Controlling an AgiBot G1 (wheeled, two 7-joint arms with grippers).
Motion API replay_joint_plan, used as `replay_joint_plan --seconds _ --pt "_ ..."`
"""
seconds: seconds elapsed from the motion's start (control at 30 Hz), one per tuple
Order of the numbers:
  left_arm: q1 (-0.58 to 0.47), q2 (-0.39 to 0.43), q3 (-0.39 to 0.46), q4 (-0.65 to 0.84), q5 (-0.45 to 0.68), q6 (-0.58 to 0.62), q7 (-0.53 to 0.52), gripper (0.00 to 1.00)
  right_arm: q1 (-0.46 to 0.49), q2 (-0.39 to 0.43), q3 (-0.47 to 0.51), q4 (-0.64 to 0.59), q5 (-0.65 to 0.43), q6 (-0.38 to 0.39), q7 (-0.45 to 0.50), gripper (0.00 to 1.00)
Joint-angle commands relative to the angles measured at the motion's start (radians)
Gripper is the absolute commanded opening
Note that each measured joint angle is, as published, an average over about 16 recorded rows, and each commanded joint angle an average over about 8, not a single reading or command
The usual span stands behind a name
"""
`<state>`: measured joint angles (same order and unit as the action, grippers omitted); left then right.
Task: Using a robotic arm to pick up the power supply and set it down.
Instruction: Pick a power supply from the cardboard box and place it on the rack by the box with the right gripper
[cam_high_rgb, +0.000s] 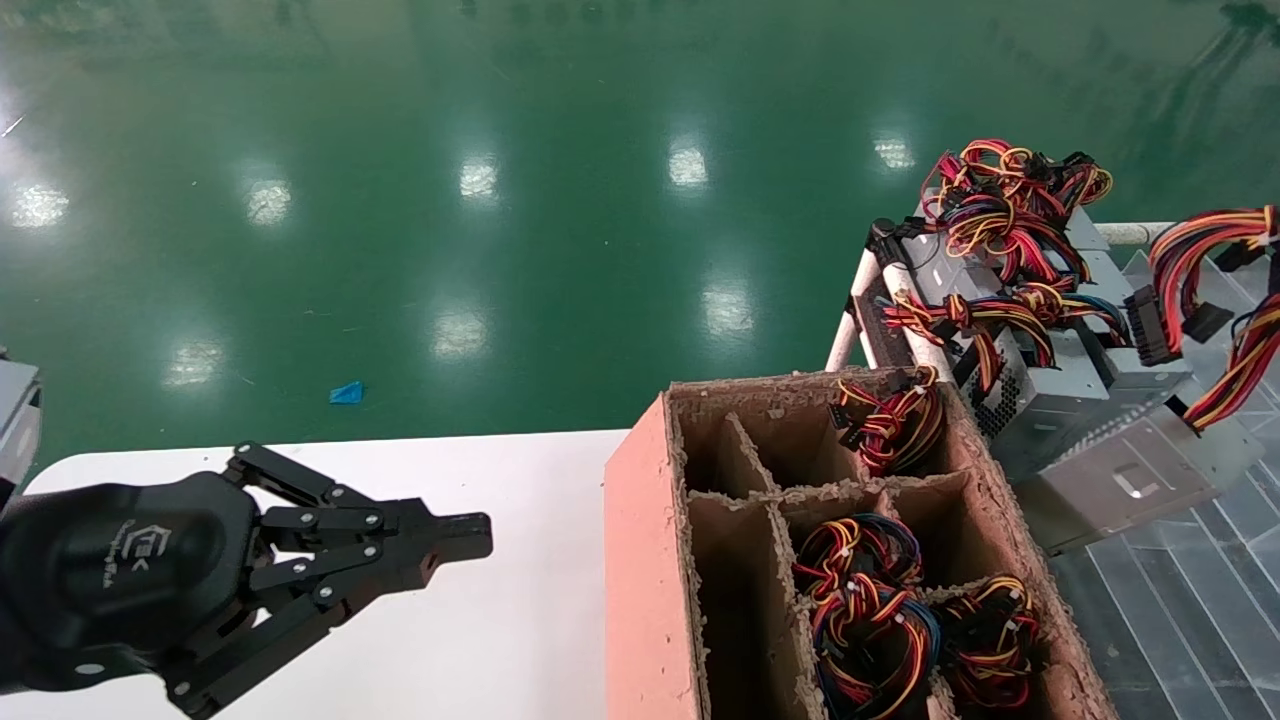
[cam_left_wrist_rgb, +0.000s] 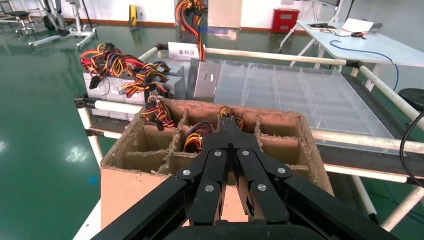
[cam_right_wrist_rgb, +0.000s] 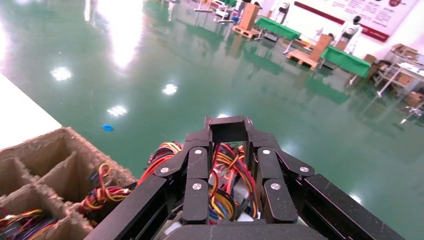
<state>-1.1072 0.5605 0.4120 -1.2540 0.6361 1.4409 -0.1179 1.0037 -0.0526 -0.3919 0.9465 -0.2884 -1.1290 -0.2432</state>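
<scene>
Floor (cam_high_rgb: 500, 200): glossy green, filling the upper half of the head view, with a small blue scrap (cam_high_rgb: 347, 392) lying left of centre.
Table (cam_high_rgb: 480, 620): white top in the lower left of the head view, its far edge curving up to the box.
Cardboard box (cam_high_rgb: 640, 560): tall, reddish-brown, ragged-rimmed, in the lower centre-right, split by dividers into compartments; the left-hand cells look bare, the right-hand ones hold wire bundles (cam_high_rgb: 865, 600).
Rack (cam_high_rgb: 1180, 590): clear ribbed shelf on white tubes, at the right edge, just beside the box.
Power supply (cam_high_rgb: 1060, 385): grey sheet-metal units stacked on the rack, upper right of the head view, topped with tangled red, yellow and black wires; one hangs by its wires from the right gripper.
Left gripper (cam_high_rgb: 470, 540): black, lower left of the head view, hovering over the table and pointing at the box; fingers pressed together, empty.
Right gripper (cam_right_wrist_rgb: 228, 131): seen only in its wrist view, above wires beside the box's corner; fingertips meet, holding the wires of a hanging power supply.
</scene>
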Motion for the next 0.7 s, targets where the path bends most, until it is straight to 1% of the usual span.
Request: replay_joint_plan --seconds 0.03,0.27,0.47,0.7 --pt "0.000 0.000 0.000 0.000 0.000 0.000 0.000 0.00 -0.015 -0.002 -0.004 0.009 0.017 0.021 -0.010 0.00" --pt "0.000 0.000 0.000 0.000 0.000 0.000 0.000 0.00 -0.062 0.042 -0.028 0.033 0.084 0.087 -0.037 0.00" --pt "0.000 0.000 0.000 0.000 0.000 0.000 0.000 0.00 -0.091 0.070 -0.061 0.040 0.161 0.102 -0.075 0.00" --pt "0.000 0.000 0.000 0.000 0.000 0.000 0.000 0.00 -0.118 0.070 -0.102 0.070 0.239 0.117 -0.127 0.00"
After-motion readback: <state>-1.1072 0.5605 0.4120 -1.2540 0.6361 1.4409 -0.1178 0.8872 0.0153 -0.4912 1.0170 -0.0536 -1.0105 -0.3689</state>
